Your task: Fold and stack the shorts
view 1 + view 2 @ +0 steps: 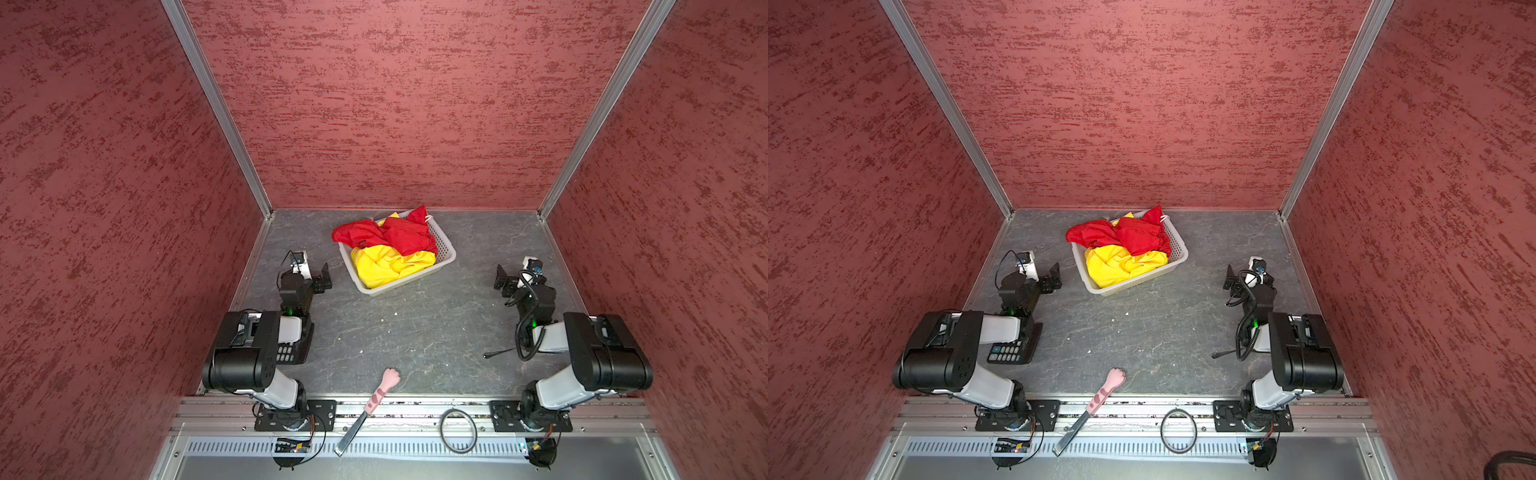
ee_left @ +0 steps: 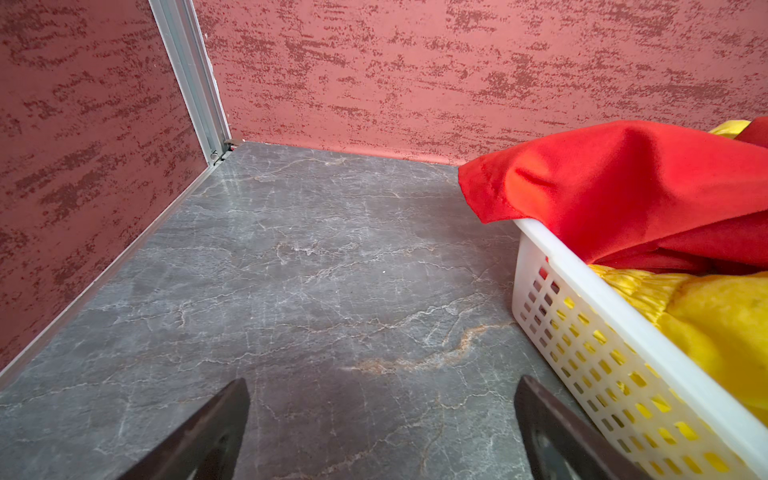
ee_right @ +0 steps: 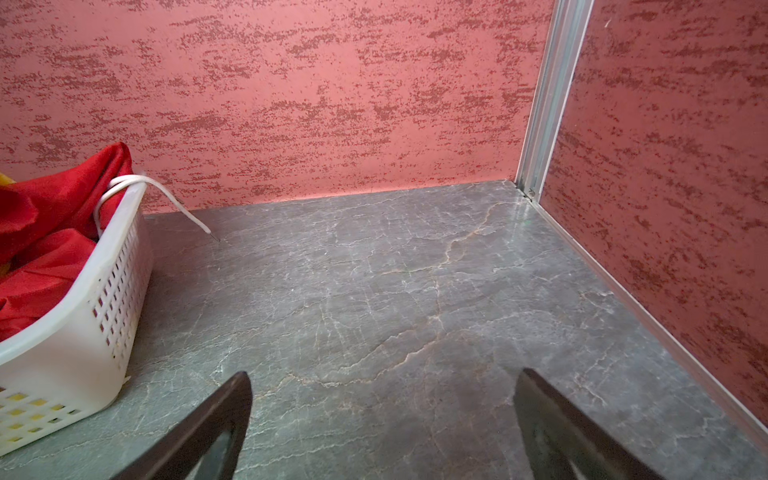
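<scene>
shorts (image 1: pixel 395 243) in basket (image 1: pixel 445 247) (rear centre) | basket between left pincer (image 1: pixel 325 277), right pincer (image 1: pixel 502 280)

the right pincer (image 3: pixel 384 374) stands wide apart over the grey table (image 3: pixel 395 270); red shorts (image 3: pixel 50 208) lie in the white basket (image 3: pixel 62 353) nearby.

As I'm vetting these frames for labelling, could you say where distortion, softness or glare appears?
In both top views the wide lens splays the corner rails outward, light even, shadows soft beside the basket; in the left wrist view the red shorts are sharp, the left gripper's fingers soft; in the right wrist view the table shows faint sheen near the far corner.
</scene>
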